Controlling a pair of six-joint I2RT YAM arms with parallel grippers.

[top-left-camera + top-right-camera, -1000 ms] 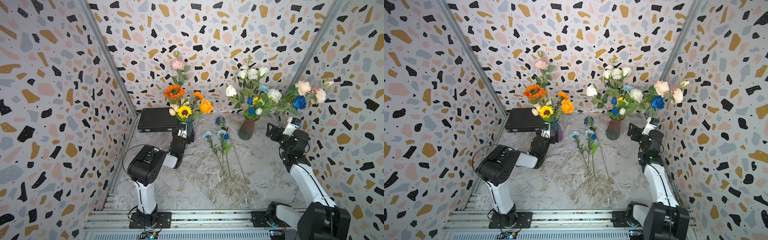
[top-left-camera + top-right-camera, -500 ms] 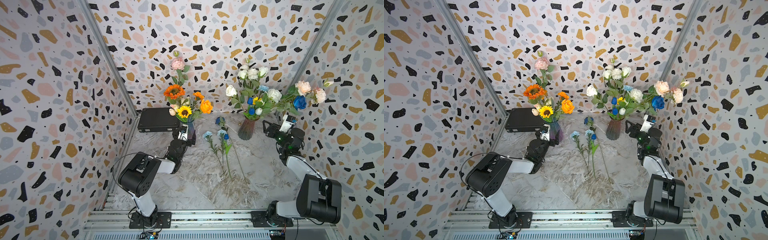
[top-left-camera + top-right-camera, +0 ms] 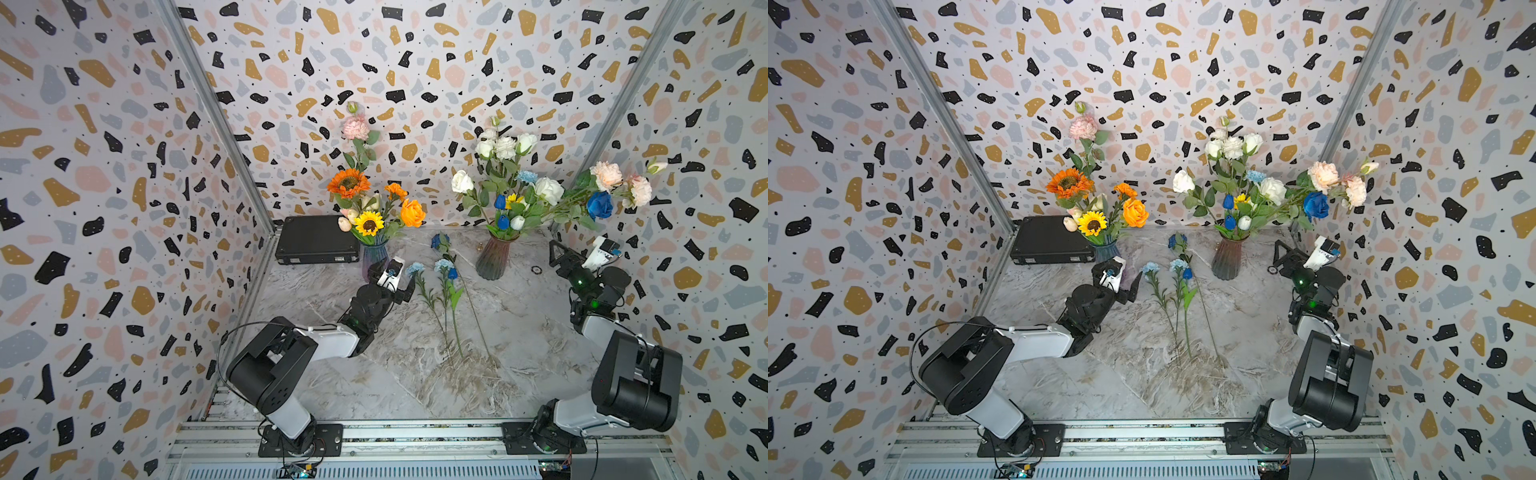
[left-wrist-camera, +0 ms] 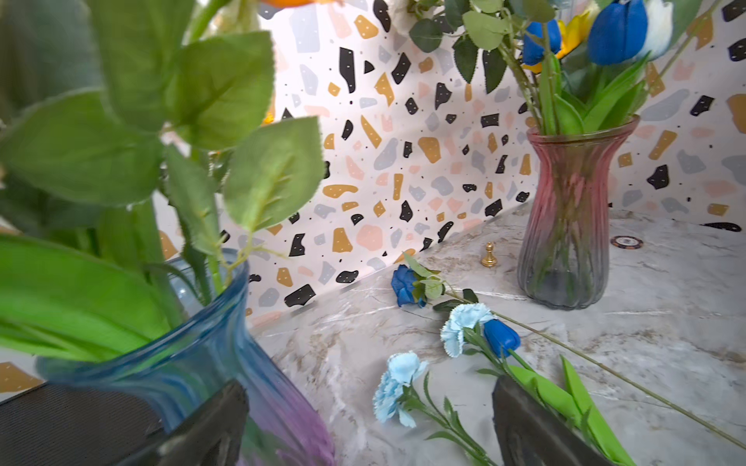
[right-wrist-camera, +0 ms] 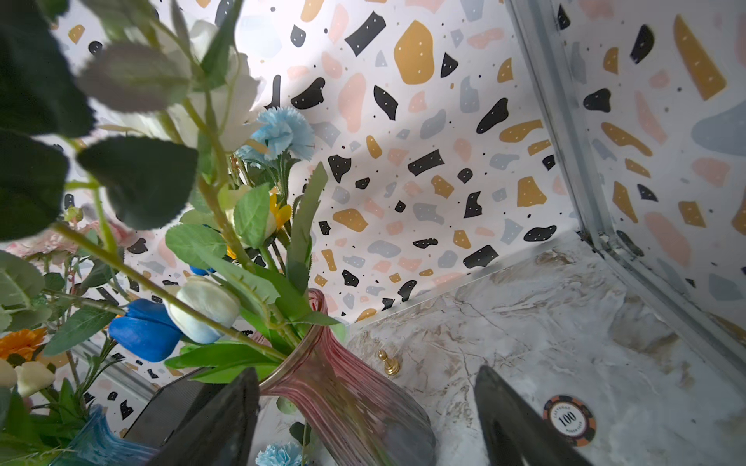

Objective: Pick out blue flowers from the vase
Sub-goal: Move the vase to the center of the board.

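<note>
The counter has 4 blue flowers lying mid-frame; more sit in the pink vase, upper right. Left tool and right tool gape empty. They look light and bendy; pinch low down.

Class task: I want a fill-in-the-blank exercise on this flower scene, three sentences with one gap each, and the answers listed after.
1. ____ blue flowers lie on the table.
2. The left gripper and the right gripper both stand ____, holding nothing.
3. The deep blue rose in the pink vase leans out toward the ____ arm's side.

Missing words: four; open; right.
</note>
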